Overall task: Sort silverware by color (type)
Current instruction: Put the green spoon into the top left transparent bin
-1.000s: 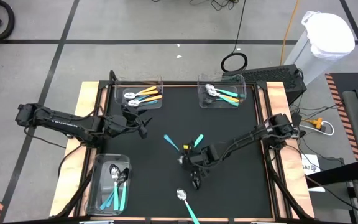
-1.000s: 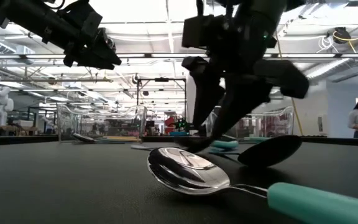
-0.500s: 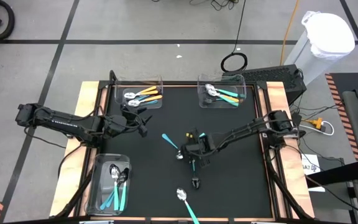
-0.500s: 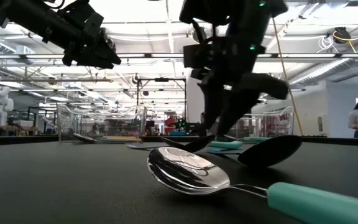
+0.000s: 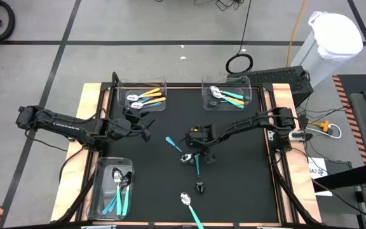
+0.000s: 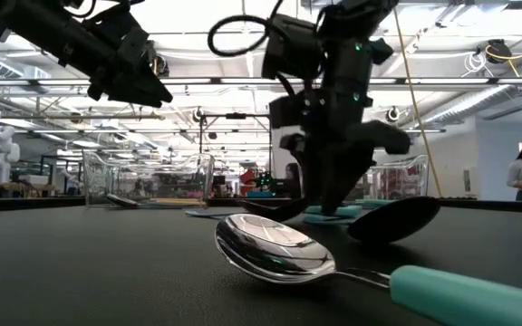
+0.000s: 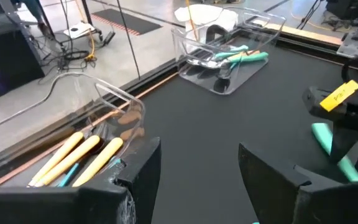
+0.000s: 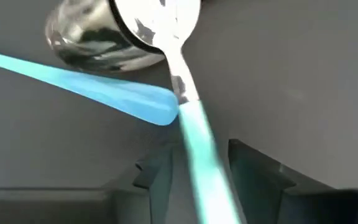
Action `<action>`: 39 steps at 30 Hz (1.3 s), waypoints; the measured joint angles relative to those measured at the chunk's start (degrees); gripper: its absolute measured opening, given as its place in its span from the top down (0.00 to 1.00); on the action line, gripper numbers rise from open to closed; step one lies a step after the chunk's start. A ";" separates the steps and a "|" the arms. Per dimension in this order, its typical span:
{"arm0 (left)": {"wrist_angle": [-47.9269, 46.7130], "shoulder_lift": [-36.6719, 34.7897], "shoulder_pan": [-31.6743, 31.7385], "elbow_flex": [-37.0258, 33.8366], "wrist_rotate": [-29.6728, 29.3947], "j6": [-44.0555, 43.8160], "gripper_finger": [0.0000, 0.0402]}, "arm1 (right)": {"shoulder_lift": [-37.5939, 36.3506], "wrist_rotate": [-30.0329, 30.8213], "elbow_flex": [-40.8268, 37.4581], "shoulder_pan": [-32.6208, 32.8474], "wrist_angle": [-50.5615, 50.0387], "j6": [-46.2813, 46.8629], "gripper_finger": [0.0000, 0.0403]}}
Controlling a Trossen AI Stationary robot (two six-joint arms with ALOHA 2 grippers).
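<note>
Since a second ago the right claw (image 5: 197,154) has shifted only slightly near the centre of the bench (image 5: 234,191), and the teal spoon (image 5: 196,164) and blue spoon (image 5: 173,144) that lay fanned apart now cross at their bowls, just under that claw. In the right wrist view the teal spoon's (image 8: 194,140) slim matte handle runs between the two dark fingers (image 8: 257,168), which stand apart on either side of it, narrowing; whether they touch it cannot be told. Its shiny round bowl overlaps the blue spoon's (image 8: 98,93) bowl, the blue handle flat and tapering. The left claw (image 5: 146,129) has not moved: it hovers at nine o'clock, fingers (image 7: 138,171) wide apart, holding nothing. Another teal spoon (image 5: 190,208) lies at six o'clock, its polished bowl mirror-bright in the low view (image 6: 275,249), with a small dark object (image 5: 199,187) just above it. Three clear plastic bins with rounded corners hold the sorted spoons: orange handles at eleven o'clock (image 5: 141,98), teal ones at one o'clock (image 5: 226,96), and teal and blue ones at seven o'clock (image 5: 114,186). The bench is a matte black mat framed by pale wood.
</note>
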 joint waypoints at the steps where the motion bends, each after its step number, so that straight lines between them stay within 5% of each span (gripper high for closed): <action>1: -0.05 0.00 0.00 0.02 -0.02 0.02 0.47 | 0.00 -0.21 -0.74 -0.15 0.83 -0.10 0.65; 13: -0.18 0.00 0.03 0.00 -6.59 2.04 0.47 | -0.38 0.15 -1.79 -1.47 5.57 2.47 0.97; 27: -0.17 0.02 0.02 0.00 -5.02 4.75 0.47 | -0.44 -0.14 -1.85 -5.97 32.11 6.39 1.00; 34: -0.09 0.02 -0.01 0.00 10.89 10.49 0.47 | -0.46 -6.08 -1.85 -7.90 43.84 6.05 1.00; 39: 0.02 0.02 0.00 0.00 5.96 6.77 0.47 | -0.49 -5.99 -1.80 -8.80 53.40 5.80 1.00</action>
